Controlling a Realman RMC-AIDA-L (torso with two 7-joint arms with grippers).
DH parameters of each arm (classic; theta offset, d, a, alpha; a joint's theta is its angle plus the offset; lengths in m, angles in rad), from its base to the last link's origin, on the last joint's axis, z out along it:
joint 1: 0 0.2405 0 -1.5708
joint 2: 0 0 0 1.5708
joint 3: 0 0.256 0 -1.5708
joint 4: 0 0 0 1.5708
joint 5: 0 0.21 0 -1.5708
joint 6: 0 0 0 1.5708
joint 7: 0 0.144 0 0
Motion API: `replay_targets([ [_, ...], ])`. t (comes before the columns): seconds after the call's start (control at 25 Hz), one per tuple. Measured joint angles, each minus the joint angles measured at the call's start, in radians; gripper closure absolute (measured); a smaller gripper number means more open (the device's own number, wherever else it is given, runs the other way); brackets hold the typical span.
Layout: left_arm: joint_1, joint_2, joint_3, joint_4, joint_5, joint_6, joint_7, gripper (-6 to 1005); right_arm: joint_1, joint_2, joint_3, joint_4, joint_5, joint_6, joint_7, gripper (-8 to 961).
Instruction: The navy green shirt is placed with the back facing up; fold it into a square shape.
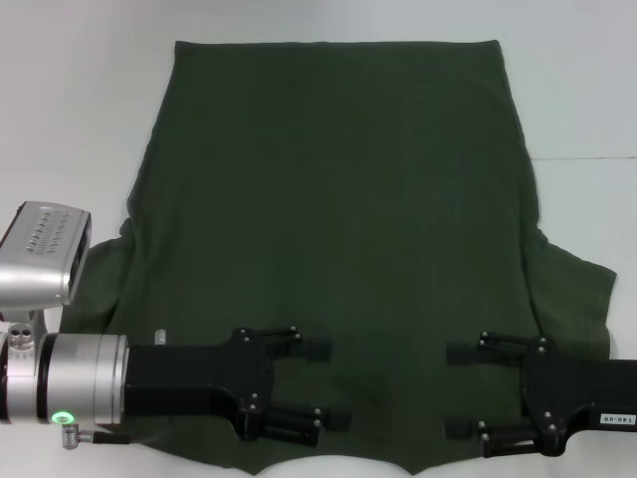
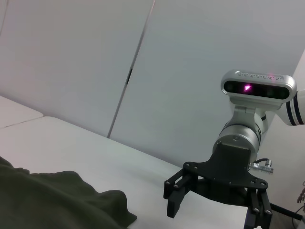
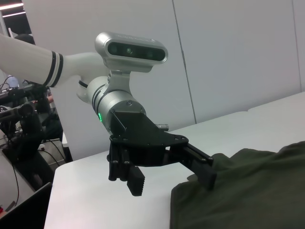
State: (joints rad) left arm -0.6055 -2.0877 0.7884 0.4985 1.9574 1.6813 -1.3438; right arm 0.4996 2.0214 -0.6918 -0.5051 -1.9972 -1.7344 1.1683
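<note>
Nearest in the head view, along the bottom of the frame, two grippers reach in toward each other over the near collar end of the one garment on the table: the left gripper (image 1: 323,383) at lower left and the right gripper (image 1: 453,390) at lower right, each with its two black fingers spread wide and nothing between them. The right wrist view shows the left gripper (image 3: 171,174) from the side, released, one finger (image 3: 199,164) low against the edge of the cloth, though whether it touches cannot be told. The left wrist view shows the right gripper (image 2: 214,207) spread as well, standing apart from a rumpled edge of fabric. The navy green shirt (image 1: 333,239) lies flat with its plain side up, filling the middle of the frame from the bottom edge to the upper part, sleeves spreading out at mid-left and mid-right. Beneath it the white table (image 1: 80,110) shows at both sides and along the top.
</note>
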Motion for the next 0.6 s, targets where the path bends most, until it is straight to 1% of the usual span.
replay_targets([
  [0.6,0.001,0.002,0.0,0.0,0.0,0.005,0.0,65,-0.004,-0.001,-0.004,0.001,0.0,-0.004,0.005,56],
])
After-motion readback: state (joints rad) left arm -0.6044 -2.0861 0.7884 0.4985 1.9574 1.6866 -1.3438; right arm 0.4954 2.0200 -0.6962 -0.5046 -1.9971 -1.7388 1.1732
